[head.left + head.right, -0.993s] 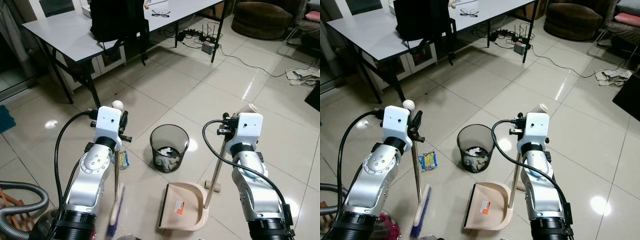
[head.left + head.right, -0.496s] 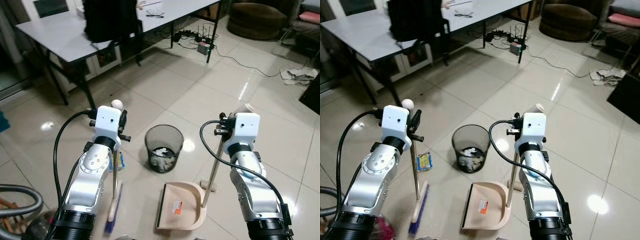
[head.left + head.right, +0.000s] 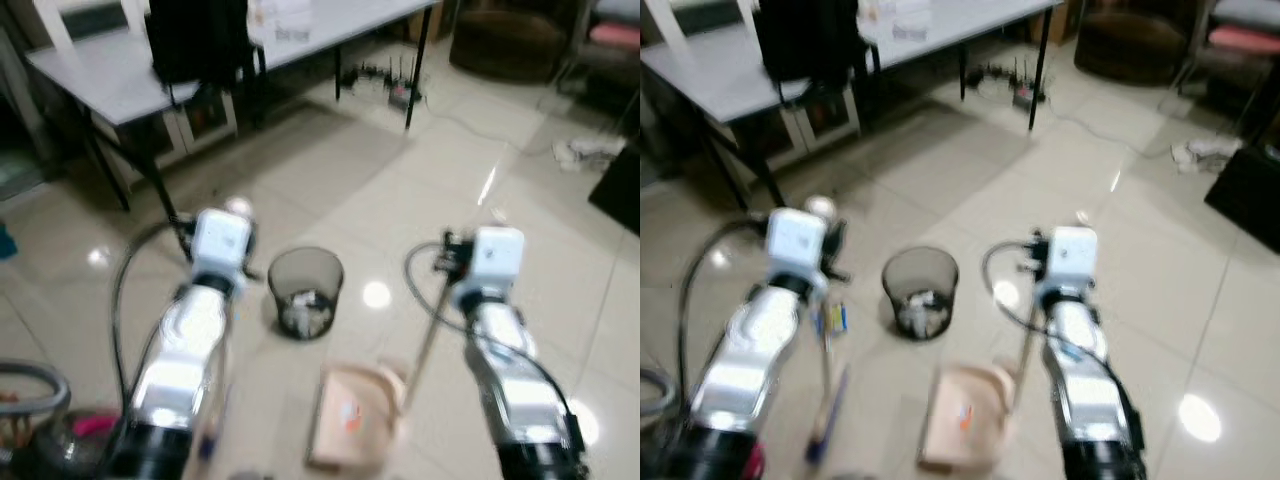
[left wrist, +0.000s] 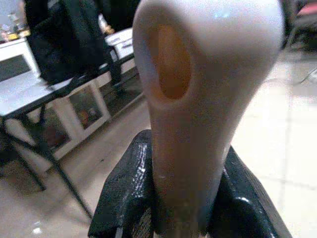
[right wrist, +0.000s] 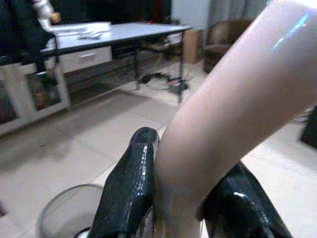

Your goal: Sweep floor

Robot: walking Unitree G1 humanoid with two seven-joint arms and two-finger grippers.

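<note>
- While the head views blur, the left gripper [image 4: 176, 218] has its jaws clamped on the broom handle [image 4: 198, 99] — upright, bristles on the floor.
- Right gripper [image 5: 188, 208] pinches the dustpan handle [image 5: 223, 109] — dustpan [image 3: 345, 425] near the bin [image 3: 305, 292], ready for collecting.

The two head cameras are looking down, blurred, over both arms at the floor [image 3: 330, 170]. Each wrist camera is sitting very close behind a handle, facing the table [image 5: 124, 32] all views share.
</note>
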